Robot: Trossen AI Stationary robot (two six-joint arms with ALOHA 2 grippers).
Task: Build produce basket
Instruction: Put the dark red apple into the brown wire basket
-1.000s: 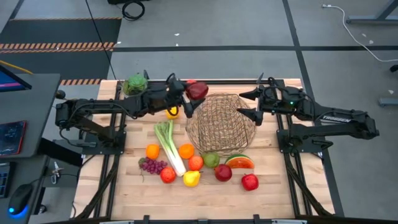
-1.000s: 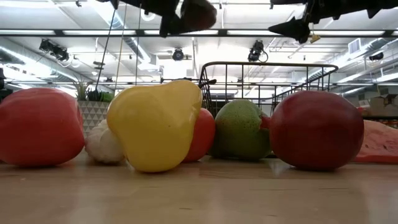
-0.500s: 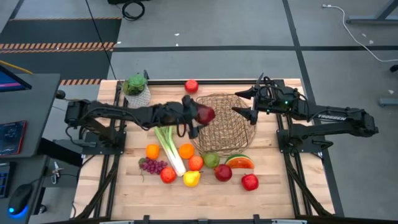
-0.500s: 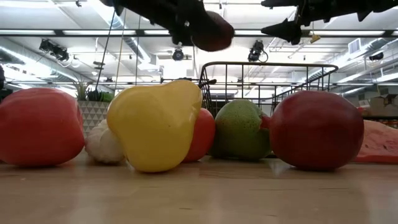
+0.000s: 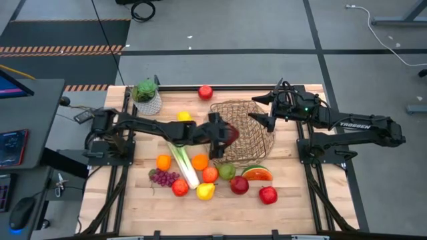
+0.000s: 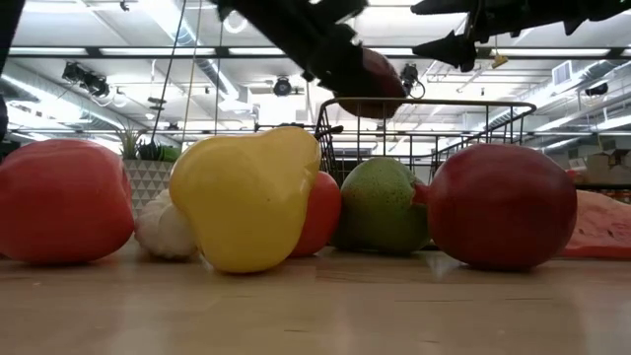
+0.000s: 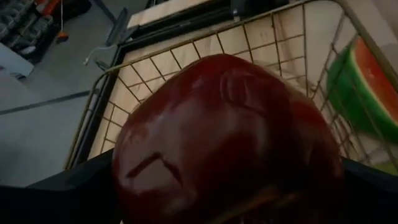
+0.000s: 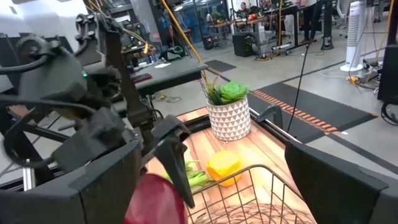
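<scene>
The left gripper [image 5: 223, 135], just left of centre in the high view, pinches a glossy dark red toy apple [image 5: 229, 133] with its fingers spread wide around the round body, holding it over the left rim of the rectangular wire basket [image 5: 250, 127]; my guess is it hangs there so the fruit can drop inside and not roll off the rim. In the left wrist view that apple [image 7: 224, 143] fills most of the frame with the basket's mesh beneath. The right gripper [image 5: 261, 110], at the basket's upper right edge, waits with its fingers apart and nothing between them, probably clear of the drop.

The rest of the produce lies on the pale wooden slat table [image 5: 300, 207] in the lower centre of the high view: a long green-white leek [image 5: 181, 155], oranges [image 5: 199, 161], purple grapes [image 5: 162, 177], a green pear [image 5: 227, 171], a watermelon slice [image 5: 257, 173] and more red apples [image 5: 268, 195]. A second red fruit [image 5: 205, 91] sits alone at the top edge, a yellow pepper [image 5: 185, 117] near a white-potted green plant [image 5: 146, 97] at upper left.

Beyond is a grey workshop floor [image 5: 220, 40] with striped hazard tape [image 5: 63, 49] at upper left
</scene>
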